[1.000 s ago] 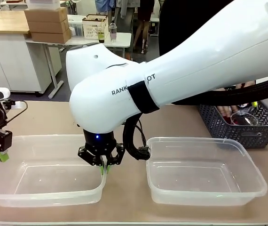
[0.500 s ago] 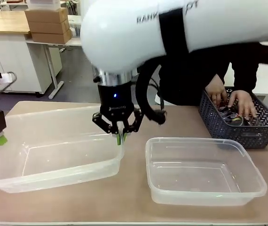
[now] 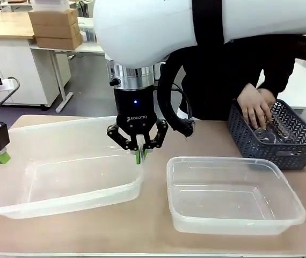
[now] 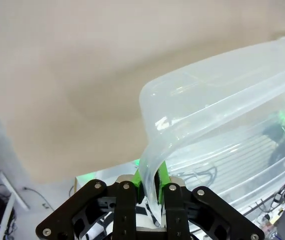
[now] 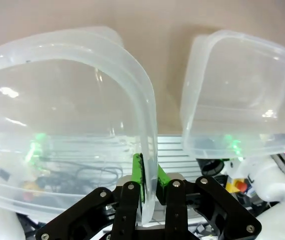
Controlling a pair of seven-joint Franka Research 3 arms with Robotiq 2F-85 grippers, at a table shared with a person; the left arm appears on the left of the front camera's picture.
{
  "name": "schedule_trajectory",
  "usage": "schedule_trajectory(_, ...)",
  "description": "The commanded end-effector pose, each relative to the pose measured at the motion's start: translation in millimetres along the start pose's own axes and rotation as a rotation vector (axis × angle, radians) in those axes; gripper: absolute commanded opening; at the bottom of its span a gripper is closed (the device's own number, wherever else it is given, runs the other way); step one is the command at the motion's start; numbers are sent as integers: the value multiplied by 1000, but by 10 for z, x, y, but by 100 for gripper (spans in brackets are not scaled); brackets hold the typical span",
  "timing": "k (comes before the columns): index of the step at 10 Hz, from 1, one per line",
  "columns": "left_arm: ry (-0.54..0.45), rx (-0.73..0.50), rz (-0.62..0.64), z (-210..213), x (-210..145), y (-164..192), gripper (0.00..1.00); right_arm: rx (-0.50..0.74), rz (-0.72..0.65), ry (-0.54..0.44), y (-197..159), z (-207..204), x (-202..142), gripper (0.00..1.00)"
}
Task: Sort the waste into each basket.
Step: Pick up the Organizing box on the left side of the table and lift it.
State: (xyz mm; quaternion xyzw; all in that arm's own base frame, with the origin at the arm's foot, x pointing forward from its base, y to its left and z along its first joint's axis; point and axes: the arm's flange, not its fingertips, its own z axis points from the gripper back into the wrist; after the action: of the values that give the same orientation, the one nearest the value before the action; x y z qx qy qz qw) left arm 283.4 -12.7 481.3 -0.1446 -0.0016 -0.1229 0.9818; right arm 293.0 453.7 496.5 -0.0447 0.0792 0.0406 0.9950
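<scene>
The right gripper (image 3: 138, 155) is clenched on the thin rolled rim at the right end of a see-through rectangular plastic tub (image 3: 67, 122). The left gripper (image 3: 1, 156) pinches the opposite end, and the tub hangs tilted between them. If the arms move out of step, the soft rim (already bowed in the wrist views) may buckle or slip free. A swing could also knock the second clear tub (image 3: 233, 160) just beside it. The waste (image 3: 268, 134) lies in the dark blue-grey lattice-sided plastic basket (image 3: 298, 150) under the person's hand (image 3: 255, 107).

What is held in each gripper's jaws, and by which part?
Both hold the left clear tub by its rim: left gripper at the left end, right gripper at the right end.
</scene>
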Motion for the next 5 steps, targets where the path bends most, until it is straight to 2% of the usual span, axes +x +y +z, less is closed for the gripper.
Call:
schedule_trajectory(1, 1, -65, -17, 51, 13, -255, 8, 47, 5, 20, -212, -103, -42, 6)
schedule_trajectory(2, 18, -131, 108, 65, 274, -486, 8, 98, 22, 22, -476, -233, 53, 6)
schedule_trajectory(3, 98, -181, 222, 100, 542, -754, 8, 140, 16, 40, -733, -282, 119, 6)
schedule_trajectory(4, 184, -203, 209, 154, 888, -1074, 8, 134, -20, 55, -1010, -268, 154, 6)
schedule_trajectory(5, 227, -198, 189, 181, 1189, -1311, 8, 122, -35, 49, -1224, -273, 150, 6)
